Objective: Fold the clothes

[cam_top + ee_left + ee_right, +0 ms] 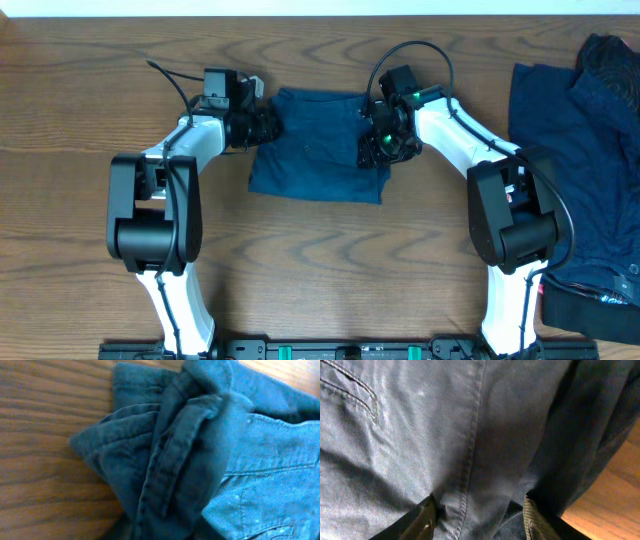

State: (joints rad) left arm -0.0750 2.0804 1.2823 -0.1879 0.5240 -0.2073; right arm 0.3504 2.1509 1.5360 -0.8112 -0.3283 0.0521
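The dark navy shorts (318, 150) lie folded into a rough rectangle at the middle of the table. My left gripper (268, 122) is at their upper left edge. In the left wrist view a bunched ridge of cloth with a seam (175, 460) runs down into the jaws and hides the fingers, which are still closing on the shorts. My right gripper (378, 142) is on the shorts' right edge. Its two fingers (480, 520) stand apart with a seamed fold of cloth (470, 435) between them.
A pile of more dark navy clothes (590, 150) covers the right end of the wooden table (320, 260). Both arm bases stand at the front edge. Bare wood lies in front of the shorts and at the left.
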